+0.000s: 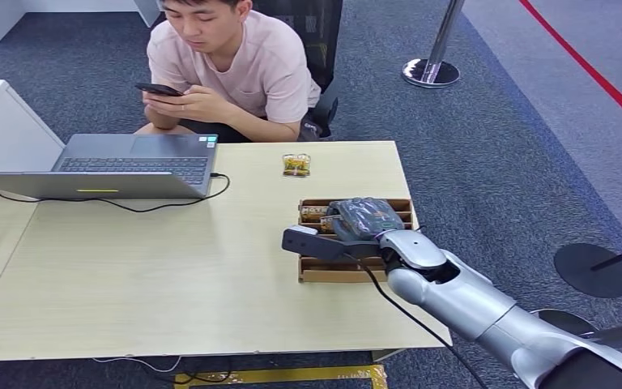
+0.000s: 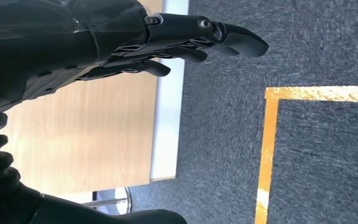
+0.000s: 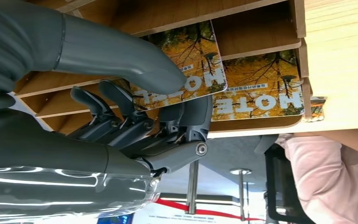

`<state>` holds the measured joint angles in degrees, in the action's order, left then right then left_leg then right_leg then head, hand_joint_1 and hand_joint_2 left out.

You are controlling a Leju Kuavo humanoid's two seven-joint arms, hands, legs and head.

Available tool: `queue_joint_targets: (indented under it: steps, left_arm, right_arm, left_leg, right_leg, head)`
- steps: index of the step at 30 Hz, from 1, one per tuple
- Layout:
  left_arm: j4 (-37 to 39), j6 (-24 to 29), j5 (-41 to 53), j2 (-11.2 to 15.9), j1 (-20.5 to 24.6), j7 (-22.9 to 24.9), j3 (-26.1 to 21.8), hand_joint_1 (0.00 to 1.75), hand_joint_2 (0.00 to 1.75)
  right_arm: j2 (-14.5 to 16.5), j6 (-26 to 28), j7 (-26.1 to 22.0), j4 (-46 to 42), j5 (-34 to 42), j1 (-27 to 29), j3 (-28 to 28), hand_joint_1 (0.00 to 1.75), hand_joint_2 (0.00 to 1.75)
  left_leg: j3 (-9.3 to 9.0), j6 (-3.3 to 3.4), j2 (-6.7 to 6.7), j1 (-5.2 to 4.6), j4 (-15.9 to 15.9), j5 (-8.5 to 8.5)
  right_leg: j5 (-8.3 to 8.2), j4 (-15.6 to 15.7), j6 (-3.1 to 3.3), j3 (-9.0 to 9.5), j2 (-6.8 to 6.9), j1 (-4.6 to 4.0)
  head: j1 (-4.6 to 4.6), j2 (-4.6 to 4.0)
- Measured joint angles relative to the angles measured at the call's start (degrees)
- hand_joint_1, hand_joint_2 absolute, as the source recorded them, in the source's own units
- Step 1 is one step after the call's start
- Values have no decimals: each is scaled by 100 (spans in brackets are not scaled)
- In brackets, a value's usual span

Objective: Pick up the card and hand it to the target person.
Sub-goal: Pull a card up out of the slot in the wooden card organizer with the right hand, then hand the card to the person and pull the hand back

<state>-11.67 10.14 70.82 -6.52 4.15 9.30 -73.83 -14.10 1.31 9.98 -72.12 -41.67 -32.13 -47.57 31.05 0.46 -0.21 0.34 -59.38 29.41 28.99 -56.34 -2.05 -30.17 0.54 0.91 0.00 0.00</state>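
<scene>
Card (image 3: pixel 186 65), printed with yellow autumn trees and large white letters, sits in a slot of the wooden rack (image 1: pixel 355 271) and is pinched by the right hand (image 3: pixel 135 107): the thick grey thumb presses on its printed face while the darker fingers (image 3: pixel 193 116) curl against its other side. A second card (image 3: pixel 261 86) with the same print lies in the neighbouring slot, just beside the held one and apart from the fingers. In the head view the right hand (image 1: pixel 362 217) rests over the far end of the rack, near the right edge of the bench (image 1: pixel 170 275).

Beyond the hand, further across the bench, lies a small yellow packet (image 1: pixel 296 164). To the hand's left, well apart, an open laptop (image 1: pixel 121 166) stands with a black cable (image 1: pixel 154 204) trailing from it. A person in a pink shirt (image 1: pixel 251 69) sits at the far side of the bench, holding a phone (image 1: pixel 159 89) in both hands.

The left hand (image 2: pixel 177 46) hangs off the bench, above grey carpet (image 2: pixel 223 140) marked with a yellow line (image 2: pixel 268 140); its fingers are stretched out, slightly apart, holding nothing.
</scene>
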Motion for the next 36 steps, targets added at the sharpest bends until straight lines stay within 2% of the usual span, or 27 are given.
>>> queue_joint_targets:
  steps: [4, 8, 12, 19, 23, 27, 30, 34, 36]
  left_arm:
    - [-6, -7, -8, -13, 21, -15, -14, 0, 175]
    - [-8, -29, 35, -5, 50, 24, 21, 0, 175]
    - [-1, -56, 52, 17, 60, 33, 34, 0, 175]
    - [3, -55, 87, 38, 58, 32, 65, 0, 175]
    - [4, -57, 122, 41, 60, 16, 102, 0, 175]
    - [9, -72, 157, 66, 74, 15, 137, 0, 175]
    - [11, -69, 160, 79, 73, 48, 137, 0, 175]
    - [10, -84, 236, 88, 62, 55, 211, 0, 175]
    - [12, -98, 280, 92, 64, 31, 255, 0, 175]
  right_arm:
    - [-248, 695, -191, -1163, -68, 302, 807, 154, 175]
    - [-286, 1160, -480, -1796, -327, 539, 1281, 154, 175]
    - [-229, 1527, -650, -1964, -479, 790, 1481, 154, 175]
    - [-57, 1824, -784, -1967, -773, 1022, 1549, 154, 175]
    - [140, 2313, -1100, -1690, -1090, 1054, 1515, 154, 175]
    - [544, 2612, -1418, -613, -1100, 774, 1367, 154, 175]
    - [729, 2814, -1552, -167, -942, 604, 1346, 154, 175]
    - [964, 3638, -1970, 274, -875, 475, 1494, 154, 175]
    - [1186, 3867, -2315, 419, -993, 490, 1864, 154, 175]
  left_leg:
    - [12, 1, -11, -2, -8, 1]
    - [16, 1, -12, -2, -12, 2]
    - [7, 0, -12, 0, -3, 0]
    - [4, 0, -5, 1, -2, 0]
    - [2, 0, 2, 2, 1, 0]
    - [-6, -3, 14, 4, 7, -2]
    - [-6, -3, 22, 4, 7, -1]
    - [1, -2, 21, 3, 3, -3]
    - [0, -1, 21, 3, 3, -1]
  right_leg:
    - [4, -8, -2, -9, 11, 2]
    - [5, -9, -1, -12, 13, 2]
    - [2, 1, 2, -2, 11, -1]
    - [0, 1, 1, -4, 3, -1]
    - [-3, 4, 3, -3, -4, -3]
    - [-9, 9, 6, 0, -17, -4]
    - [-10, 7, 5, -1, -25, -4]
    - [-10, 2, 5, -7, -23, -3]
    - [-8, 2, 4, -6, -23, -3]
  head:
    - [0, 0]
    - [0, 0]
    - [0, 0]
    - [0, 0]
    - [0, 0]
    - [0, 0]
    - [0, 0]
    - [0, 0]
    - [0, 0]
